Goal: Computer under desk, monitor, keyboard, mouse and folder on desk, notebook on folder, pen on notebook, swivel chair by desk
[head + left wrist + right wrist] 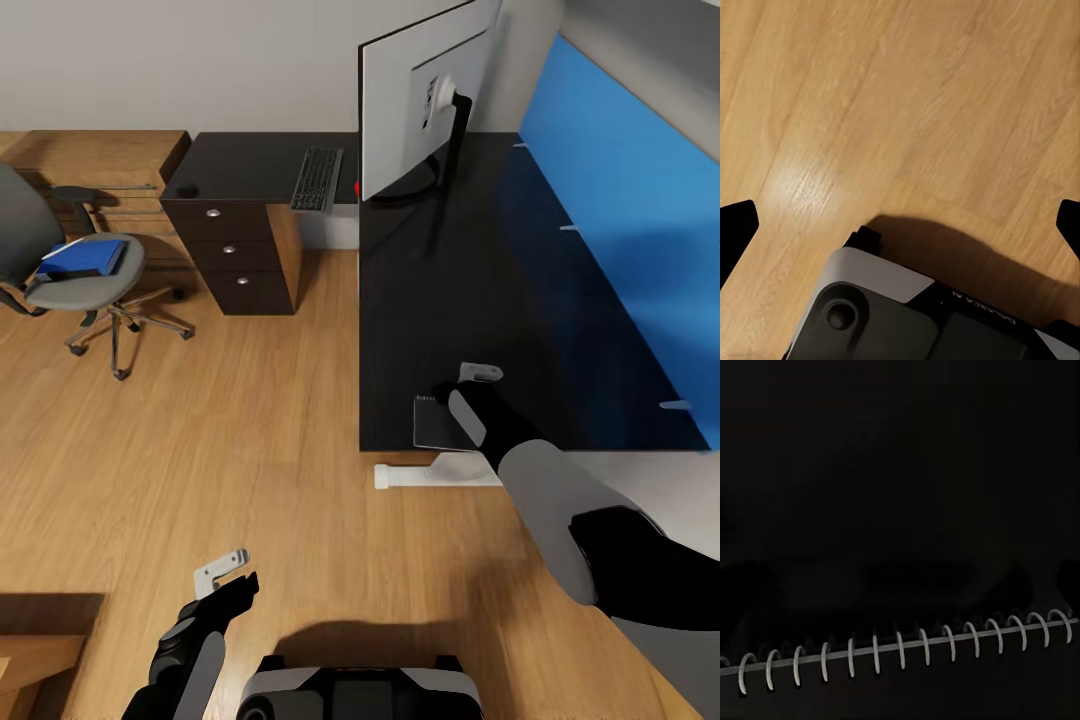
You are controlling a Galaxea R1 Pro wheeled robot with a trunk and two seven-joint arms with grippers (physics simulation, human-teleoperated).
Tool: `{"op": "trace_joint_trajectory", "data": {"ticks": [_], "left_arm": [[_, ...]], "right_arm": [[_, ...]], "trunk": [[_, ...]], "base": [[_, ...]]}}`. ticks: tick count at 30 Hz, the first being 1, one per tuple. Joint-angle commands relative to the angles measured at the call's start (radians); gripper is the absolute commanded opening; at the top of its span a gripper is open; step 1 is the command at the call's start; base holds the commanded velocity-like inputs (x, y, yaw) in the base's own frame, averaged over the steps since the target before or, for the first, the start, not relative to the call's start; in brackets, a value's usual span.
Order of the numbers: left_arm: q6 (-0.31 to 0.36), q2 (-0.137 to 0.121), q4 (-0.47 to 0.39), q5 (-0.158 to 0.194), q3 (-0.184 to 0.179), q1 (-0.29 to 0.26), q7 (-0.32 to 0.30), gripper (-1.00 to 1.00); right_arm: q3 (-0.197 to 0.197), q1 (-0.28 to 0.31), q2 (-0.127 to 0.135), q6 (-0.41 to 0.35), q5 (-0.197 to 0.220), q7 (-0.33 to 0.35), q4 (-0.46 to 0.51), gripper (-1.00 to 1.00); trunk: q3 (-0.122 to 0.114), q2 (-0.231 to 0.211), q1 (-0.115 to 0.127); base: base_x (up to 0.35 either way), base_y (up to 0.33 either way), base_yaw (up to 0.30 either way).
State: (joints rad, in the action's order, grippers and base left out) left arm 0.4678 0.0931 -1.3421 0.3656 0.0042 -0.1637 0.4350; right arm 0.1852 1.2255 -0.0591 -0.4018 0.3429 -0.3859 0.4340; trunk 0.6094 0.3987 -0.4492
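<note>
The black spiral notebook point(430, 424) lies at the near edge of the black desk point(470, 270). My right gripper point(447, 398) hangs just above it, pointing down; up close the wire spiral point(900, 649) crosses the dark cover, and the fingers look spread at the edges. My left gripper point(245, 585) is open over bare floor. The monitor point(425, 95) stands on the desk with the keyboard point(318, 178) beside it. A small dark mouse point(186, 190) sits on the desk's far left end. The blue folder point(85, 258) rests on the swivel chair point(85, 285).
A drawer unit point(232, 255) stands under the desk's left wing. A blue panel point(630, 230) backs the desk on the right. A small red object point(357, 187) peeks out by the monitor's edge. Wooden floor point(220, 420) stretches between me and the chair. My base point(907, 315) is below the left gripper.
</note>
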Motion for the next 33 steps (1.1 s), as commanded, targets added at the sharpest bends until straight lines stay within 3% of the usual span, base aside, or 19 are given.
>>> {"op": "trace_joint_trajectory", "data": {"ticks": [1, 9, 10, 19, 33], "left_arm": [[0.003, 0.000, -0.002, 0.010, 0.000, 0.000, 0.007, 1.00], [0.003, 0.000, -0.003, 0.010, 0.000, 0.000, 0.007, 1.00], [0.002, 0.006, -0.002, 0.009, 0.002, 0.000, 0.008, 1.00], [0.002, 0.009, -0.002, 0.009, 0.002, 0.000, 0.008, 1.00], [0.002, -0.004, -0.002, 0.010, 0.000, 0.000, 0.007, 1.00]], "right_arm": [[0.008, 0.000, 0.001, -0.011, 0.016, -0.007, -0.066, 1.00], [0.008, 0.000, 0.001, -0.011, 0.016, -0.006, -0.066, 1.00], [0.007, -0.001, -0.005, -0.002, 0.008, -0.010, -0.005, 1.00], [0.008, -0.003, -0.011, -0.002, -0.023, -0.010, -0.010, 1.00], [0.010, -0.027, -0.005, 0.012, -0.014, -0.010, 0.024, 1.00]], "trunk": [[0.001, 0.001, -0.001], [0.001, 0.001, -0.001], [0.001, 0.001, -0.001], [0.001, 0.001, -0.001], [0.001, 0.001, -0.001]], "base": [[-0.005, 0.000, 0.000], [-0.002, 0.000, 0.000], [0.000, 0.000, 0.000], [0.000, 0.000, 0.000], [0.000, 0.000, 0.000]]}}
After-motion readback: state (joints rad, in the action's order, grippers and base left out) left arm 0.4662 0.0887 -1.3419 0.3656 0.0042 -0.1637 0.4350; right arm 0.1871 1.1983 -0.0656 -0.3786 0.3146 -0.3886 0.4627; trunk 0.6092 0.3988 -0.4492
